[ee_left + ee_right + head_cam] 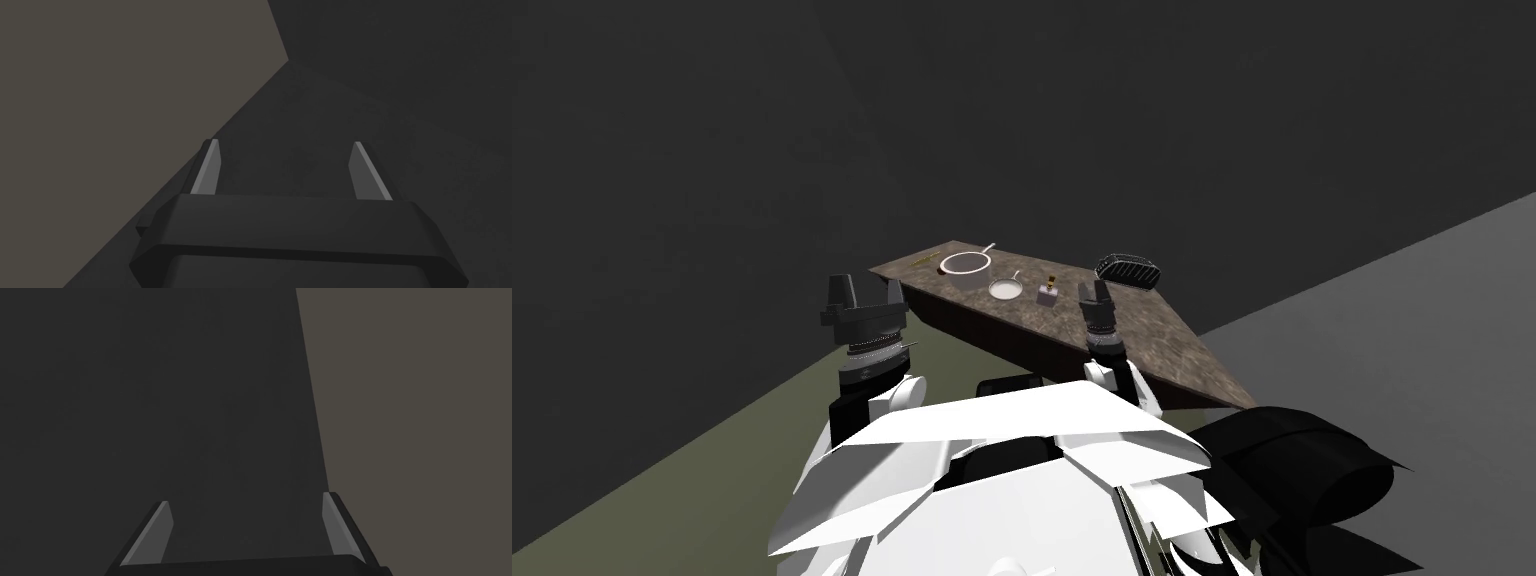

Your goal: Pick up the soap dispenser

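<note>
Dispenser [1048,293] left of right end effector [1094,290]

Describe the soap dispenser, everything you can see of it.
The soap dispenser appears small in the head view. It has a squat, pale grey-pink body, a dark neck and a yellowish top. Its material cannot be told. It stands upright on the brown mottled counter, with the small white pan to its left and the open right gripper to its right, apart from both. Nothing but the counter touches it.
</note>
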`<state>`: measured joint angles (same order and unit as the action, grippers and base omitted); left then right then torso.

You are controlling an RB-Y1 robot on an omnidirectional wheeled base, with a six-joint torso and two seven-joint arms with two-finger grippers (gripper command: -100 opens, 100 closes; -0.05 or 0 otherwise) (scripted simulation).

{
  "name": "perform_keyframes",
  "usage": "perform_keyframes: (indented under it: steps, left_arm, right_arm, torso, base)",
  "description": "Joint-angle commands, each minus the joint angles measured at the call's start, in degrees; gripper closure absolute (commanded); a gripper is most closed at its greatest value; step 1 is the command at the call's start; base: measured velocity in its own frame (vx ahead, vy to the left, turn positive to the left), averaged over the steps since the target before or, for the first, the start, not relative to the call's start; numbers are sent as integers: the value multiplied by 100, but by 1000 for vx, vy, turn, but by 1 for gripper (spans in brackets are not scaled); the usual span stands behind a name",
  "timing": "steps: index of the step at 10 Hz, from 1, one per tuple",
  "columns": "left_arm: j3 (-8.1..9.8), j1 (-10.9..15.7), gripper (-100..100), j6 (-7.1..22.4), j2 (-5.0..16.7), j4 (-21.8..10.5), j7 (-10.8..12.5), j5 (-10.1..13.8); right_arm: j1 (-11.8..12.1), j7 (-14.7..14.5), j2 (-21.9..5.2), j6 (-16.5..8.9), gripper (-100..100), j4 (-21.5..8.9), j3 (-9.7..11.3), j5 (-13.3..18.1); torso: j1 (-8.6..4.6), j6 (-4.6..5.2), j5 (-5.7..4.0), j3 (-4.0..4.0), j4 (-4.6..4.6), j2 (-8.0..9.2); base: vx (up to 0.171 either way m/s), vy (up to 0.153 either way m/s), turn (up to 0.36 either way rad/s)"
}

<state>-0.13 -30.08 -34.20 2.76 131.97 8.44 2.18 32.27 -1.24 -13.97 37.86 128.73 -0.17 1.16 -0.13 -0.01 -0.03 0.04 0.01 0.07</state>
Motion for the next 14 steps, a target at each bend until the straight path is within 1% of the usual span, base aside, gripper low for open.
perform_keyframes:
  steps: [1,2,3,4,5,6,7,8,9,10,11,12,13,14]
  left_arm:
    - [0,0,0,0,0,0,0,0]
    - [0,-1,0,0,0,0,0,0]
    - [0,0,0,0,0,0,0,0]
    - [0,0,0,0,0,0,0,0]
    - [0,-1,0,0,0,0,0,0]
    - [0,0,0,0,0,0,0,0]
    - [0,-1,0,0,0,0,0,0]
    - [0,0,0,0,0,0,0,0]
    - [0,-1,0,0,0,0,0,0]
    - [0,0,0,0,0,0,0,0]
    - [0,-1,0,0,0,0,0,0]
    - [0,0,0,0,0,0,0,0]
    - [0,-1,0,0,0,0,0,0]
    - [0,0,0,0,0,0,0,0]
  right_arm:
    - [53,57,-188,23,-100,-65,3,41]
    - [76,131,-416,49,-100,-233,16,117]
    - [100,206,-580,77,-100,-413,36,197]
    - [100,206,-710,77,-100,-413,36,197]
    - [124,281,-909,108,-100,-605,61,280]
    - [124,281,-992,108,-100,-605,61,280]
    - [147,356,-1203,140,-100,-809,91,367]
    - [147,356,-1288,140,-100,-809,91,367]
    - [170,430,-1501,175,-100,-1022,128,456]
    - [170,430,-1598,175,-100,-1022,128,456]
    - [192,504,-1805,212,-100,-1245,171,546]
    - [192,504,-1920,212,-100,-1245,171,546]
    - [214,575,-2133,252,-100,-1466,220,639]
    - [214,575,-2255,252,-100,-1475,220,639]
  torso:
    - [0,0,0,0,0,0]
    - [1,2,0,0,0,-1]
    - [2,1,0,-1,0,-1]
    - [0,-1,0,-1,0,-1]
    - [1,3,0,0,0,-1]
    - [2,0,0,0,0,0]
    - [4,3,1,0,0,0]
    - [4,0,1,1,0,1]
    - [3,3,1,0,0,-1]
    - [3,0,1,-1,0,-2]
    - [4,3,1,-1,0,-2]
    - [2,1,1,0,0,0]
    - [2,3,0,-1,0,-2]
    - [1,1,0,0,0,-1]
  base:
    - [-19,-24,55]
    - [-16,-19,103]
    - [-22,-26,205]
    - [-20,-23,65]
    - [-27,-18,97]
    - [-22,-17,75]
    - [-28,-16,172]
    - [-22,-19,61]
    - [-21,-15,128]
    - [-22,-17,74]
    - [-28,-20,139]
    - [-22,-22,86]
    - [-28,-20,144]
    - [-24,-15,92]
